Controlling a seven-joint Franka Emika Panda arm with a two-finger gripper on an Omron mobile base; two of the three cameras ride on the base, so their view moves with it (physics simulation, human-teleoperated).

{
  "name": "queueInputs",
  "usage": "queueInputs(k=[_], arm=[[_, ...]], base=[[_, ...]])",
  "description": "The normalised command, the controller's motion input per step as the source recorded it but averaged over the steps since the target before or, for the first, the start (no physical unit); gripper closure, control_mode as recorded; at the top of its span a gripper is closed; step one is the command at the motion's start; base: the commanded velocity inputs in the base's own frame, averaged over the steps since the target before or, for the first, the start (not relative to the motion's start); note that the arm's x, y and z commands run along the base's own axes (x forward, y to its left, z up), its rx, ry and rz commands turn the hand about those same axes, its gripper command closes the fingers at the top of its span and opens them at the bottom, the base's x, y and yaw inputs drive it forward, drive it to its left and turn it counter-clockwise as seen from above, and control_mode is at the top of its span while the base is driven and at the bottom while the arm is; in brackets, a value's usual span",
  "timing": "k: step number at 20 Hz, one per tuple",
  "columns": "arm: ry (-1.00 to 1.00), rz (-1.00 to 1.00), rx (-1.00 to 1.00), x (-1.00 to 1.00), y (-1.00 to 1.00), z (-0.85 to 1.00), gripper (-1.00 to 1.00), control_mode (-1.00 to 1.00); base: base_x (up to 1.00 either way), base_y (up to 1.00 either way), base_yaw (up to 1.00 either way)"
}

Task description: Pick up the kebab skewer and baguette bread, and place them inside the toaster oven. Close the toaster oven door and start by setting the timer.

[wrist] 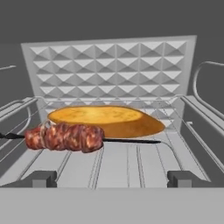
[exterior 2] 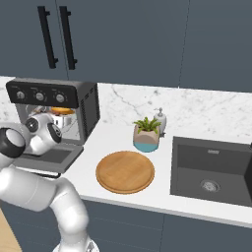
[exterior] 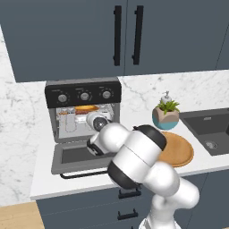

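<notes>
Inside the toaster oven (exterior: 83, 117), the gripper (wrist: 112, 178) stands wide and empty at the mouth, above the dropped door (exterior: 74, 157). Just beyond, the skewer (wrist: 65, 137) lies on the rack, the bread (wrist: 107, 120) touching behind it, before the back wall.

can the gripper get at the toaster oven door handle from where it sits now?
No, it must back out first. The gripper is open at the toaster oven mouth, holding nothing. The toaster oven door lies folded down, its black bar handle exposed at the counter edge.
</notes>
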Motion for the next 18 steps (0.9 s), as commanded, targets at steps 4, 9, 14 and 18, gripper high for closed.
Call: queueInputs(k=[4,9,14,18], arm=[[0.00,0.00,0.00,0.24,0.05,0.00,-1.00,-1.00],[0.00,0.00,0.00,0.14,0.06,0.00,-1.00,-1.00],[0.02,0.00,0.00,0.00,0.03,-0.09,-1.00,-1.00],[0.01,0.00,0.00,0.00,0.01,-0.06,-1.00,-1.00]], base=[[0.00,0.00,0.00],[0.00,0.00,0.00],[0.00,0.00,0.00],[0.00,0.00,0.00]])
